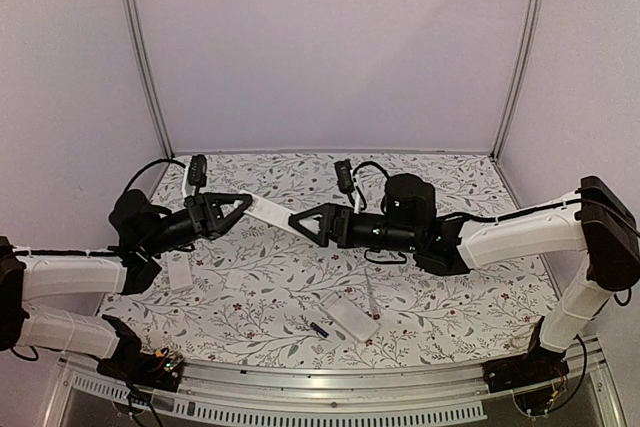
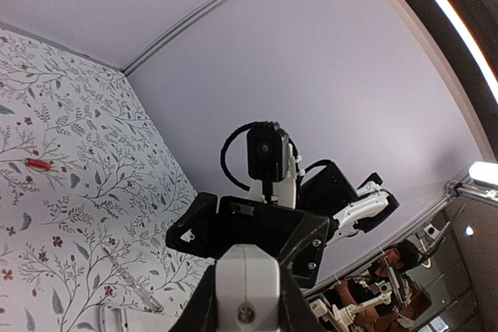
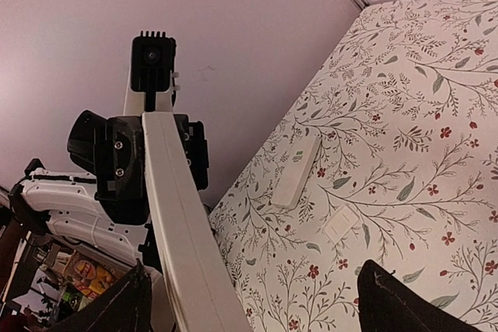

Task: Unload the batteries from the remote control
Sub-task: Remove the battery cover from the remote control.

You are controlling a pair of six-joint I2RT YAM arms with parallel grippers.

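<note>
A long white remote [image 1: 270, 212] is held in the air between the two arms. My left gripper [image 1: 228, 209] is shut on its left end; that end shows between the jaws in the left wrist view [image 2: 247, 285]. My right gripper [image 1: 305, 223] is at the remote's other end. In the right wrist view its jaws stand wide apart [image 3: 253, 301], and the remote [image 3: 175, 223] runs along the left finger [image 3: 117, 309]. A small dark battery [image 1: 320, 329] lies on the table near the front. A red battery [image 2: 37, 164] lies on the floral cloth.
A second white remote [image 1: 350, 315] lies at front centre beside a thin stick-like tool [image 1: 372, 297]. A third white remote [image 1: 180, 269] and a small white cover [image 1: 236, 277] lie at the left; both also show in the right wrist view, the remote [image 3: 299, 170] and the cover [image 3: 341, 223].
</note>
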